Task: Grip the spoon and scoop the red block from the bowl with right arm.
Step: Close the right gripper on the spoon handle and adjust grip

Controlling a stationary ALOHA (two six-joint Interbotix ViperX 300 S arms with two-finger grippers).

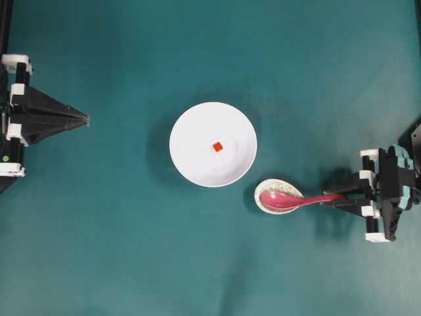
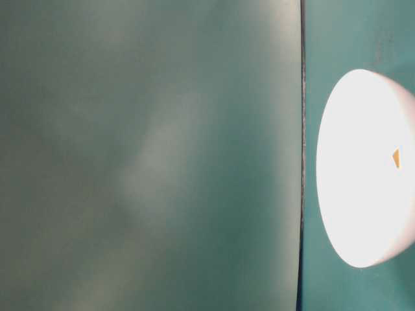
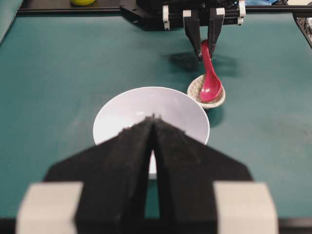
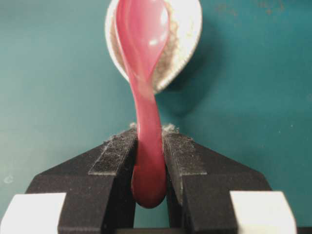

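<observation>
Teal table (image 1: 118, 250) fills the overhead view, nothing but matte cloth between the items. White bowl (image 1: 212, 144) sits at centre of the frame, red block (image 1: 218, 147) lying on its floor just right of the middle, apart from the walls. Lower right of the bowl, just beside its rim, a small speckled dish (image 1: 279, 196) carries the scoop of the pink-red spoon (image 1: 289, 199); the handle runs right, off the dish. Right claw (image 1: 337, 199) at right edge of the frame, fingers clamped on the handle end; right wrist view shows both pads (image 4: 113, 157) pressed against the handle, its tip poking out behind them, scoop lying in the dish. Left claw (image 1: 84, 120) at left edge, mid height, well apart from the bowl, tips together and nothing between them; left wrist view shows the fingers (image 3: 131, 161) meeting at a thin seam in front of the bowl. Table-level view gives only blurred teal and an overexposed bowl at its right edge with an orange speck.
</observation>
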